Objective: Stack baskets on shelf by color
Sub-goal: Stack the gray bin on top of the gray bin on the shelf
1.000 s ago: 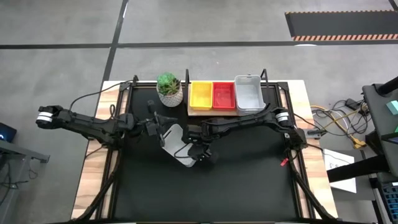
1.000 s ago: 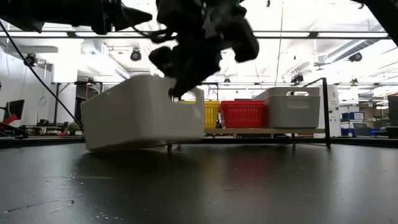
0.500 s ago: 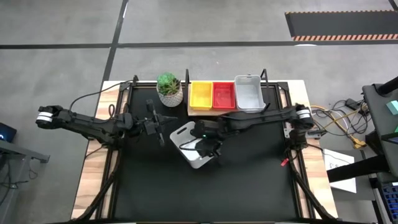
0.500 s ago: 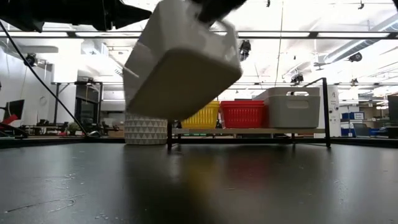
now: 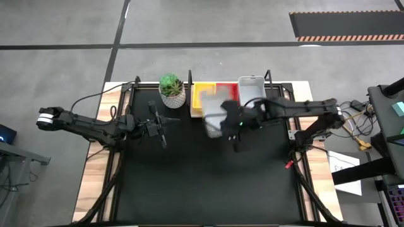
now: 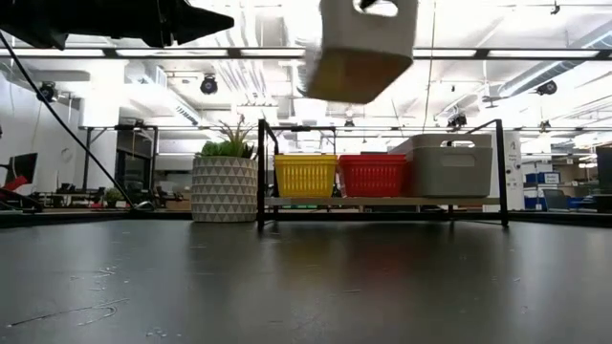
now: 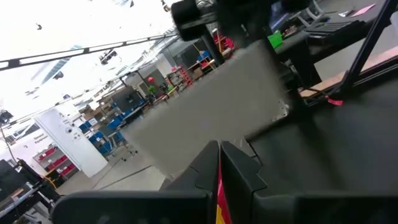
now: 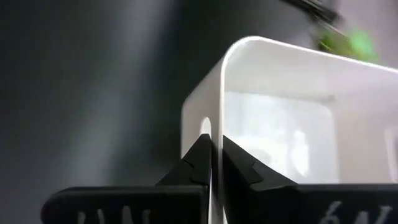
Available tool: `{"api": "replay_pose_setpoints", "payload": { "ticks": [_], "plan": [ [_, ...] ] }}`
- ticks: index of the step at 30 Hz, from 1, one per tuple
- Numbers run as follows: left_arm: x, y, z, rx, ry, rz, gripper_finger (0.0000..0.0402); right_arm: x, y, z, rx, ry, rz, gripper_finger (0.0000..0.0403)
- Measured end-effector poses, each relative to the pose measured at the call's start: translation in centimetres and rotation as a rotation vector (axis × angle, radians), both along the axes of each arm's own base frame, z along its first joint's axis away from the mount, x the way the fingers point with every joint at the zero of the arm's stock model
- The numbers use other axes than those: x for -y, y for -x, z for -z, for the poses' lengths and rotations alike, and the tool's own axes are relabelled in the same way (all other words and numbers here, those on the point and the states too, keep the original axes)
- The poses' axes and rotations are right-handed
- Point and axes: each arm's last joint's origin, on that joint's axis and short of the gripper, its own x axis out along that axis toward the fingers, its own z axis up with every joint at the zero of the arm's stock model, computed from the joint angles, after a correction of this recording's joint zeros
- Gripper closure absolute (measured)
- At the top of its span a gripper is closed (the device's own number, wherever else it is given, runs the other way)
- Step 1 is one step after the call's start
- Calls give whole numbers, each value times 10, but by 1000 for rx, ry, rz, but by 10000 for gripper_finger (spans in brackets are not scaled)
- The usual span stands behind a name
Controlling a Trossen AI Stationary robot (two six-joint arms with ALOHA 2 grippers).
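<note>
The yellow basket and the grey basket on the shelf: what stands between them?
A red basket stands between the yellow basket and the grey basket on the shelf. The low view shows this plainly.

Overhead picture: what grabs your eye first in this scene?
A grey-white basket hangs in mid-air, pinched by its wall in the right gripper just in front of the wooden shelf. On that shelf sit a yellow basket, a red basket and a grey one in a row, with a potted plant at its left end.
</note>
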Motion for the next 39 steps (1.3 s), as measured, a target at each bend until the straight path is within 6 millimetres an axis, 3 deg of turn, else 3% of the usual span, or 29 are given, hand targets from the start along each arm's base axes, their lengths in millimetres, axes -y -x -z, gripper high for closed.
{"api": "replay_pose_setpoints", "payload": {
  "ticks": [5,14,26,39],
  "plan": [
    [0,0,0,0,0,0,402,32,20,-4,-24,33,130,394],
    [0,0,1,-3,-1,1,402,81,61,11,-65,49,279,394],
    [0,0,1,-3,-1,1,402,91,108,33,-10,74,336,394],
    [0,0,1,-3,-1,0,402,98,121,66,-23,109,334,394]
  ]
}}
